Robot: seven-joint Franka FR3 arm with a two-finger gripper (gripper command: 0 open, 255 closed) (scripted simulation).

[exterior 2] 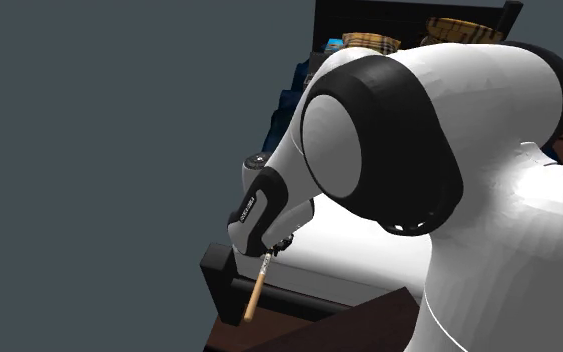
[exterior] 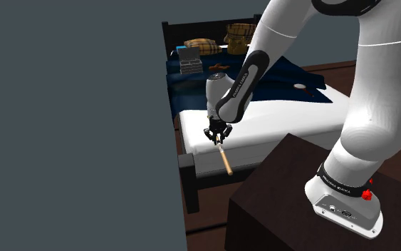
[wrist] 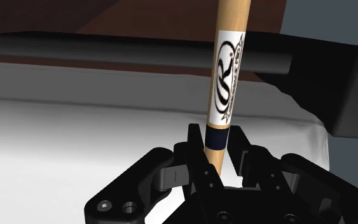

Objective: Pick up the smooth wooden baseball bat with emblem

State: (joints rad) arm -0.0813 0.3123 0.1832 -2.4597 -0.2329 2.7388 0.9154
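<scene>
1. Shoulder view: the white arm [exterior: 252, 75] reaches from its dark stand [exterior: 298, 214] at five o'clock toward a bed [exterior: 284, 118] in the middle. The black claw [exterior: 218, 134] points down, closed around one end of a pale wooden baseball bat [exterior: 224, 158]. The bat hangs slanting toward five o'clock, across the white mattress edge and above the dark footboard [exterior: 191, 171]. It appears clear of the bed, so the lift looks under way. Plaid pillows [exterior: 204, 46] lie at twelve o'clock.

2. Second exterior view: the arm's large joint is close to the camera. At seven o'clock from it, the claw [exterior 2: 274, 247] holds the baseball bat [exterior 2: 254, 290], which dangles toward seven o'clock beside the footboard post [exterior 2: 224, 285].

3. Wrist view: both fingers [wrist: 195, 137] clamp the baseball bat [wrist: 229, 38] at a dark band [wrist: 215, 138]. Just beyond the band sits a white emblem label [wrist: 228, 79], and the shaft runs straight away from the claw over the mattress [wrist: 75, 127]. Gripped so near one end, most of the length hangs free, so it may swing.
</scene>
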